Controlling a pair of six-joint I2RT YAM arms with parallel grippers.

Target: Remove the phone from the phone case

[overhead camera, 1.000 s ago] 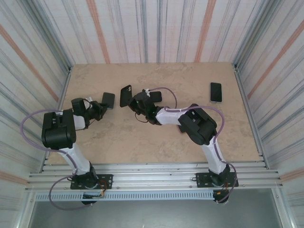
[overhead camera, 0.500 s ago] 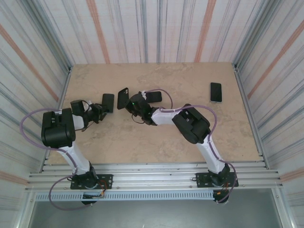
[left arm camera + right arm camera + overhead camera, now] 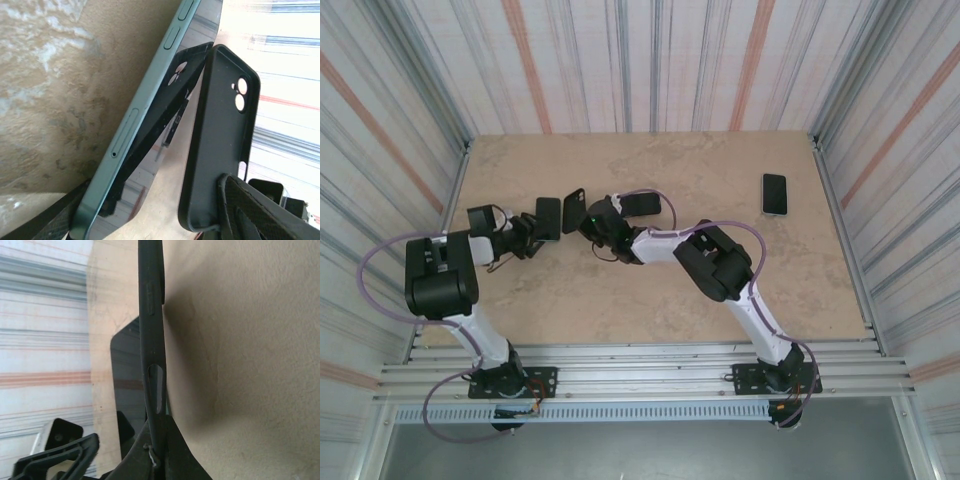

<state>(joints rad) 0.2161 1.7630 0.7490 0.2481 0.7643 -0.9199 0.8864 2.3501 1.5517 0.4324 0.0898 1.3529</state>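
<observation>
Slim dark-green phone (image 3: pixel 145 125) out of its black rubber case (image 3: pixel 220 130), the two just beside each other.
Left gripper (image 3: pixel 534 229) open around the phone's end, right gripper (image 3: pixel 586 216) pinching the case's edge; a shallow hold might let the phone slip and fall. Both forearms stretched low over the beige worktop (image 3: pixel 620 290).

Beige marbled table (image 3: pixel 620 290), white-rimmed phone (image 3: pixel 775 194) lying flat near its far right edge, striped walls (image 3: pixel 620 60)
</observation>
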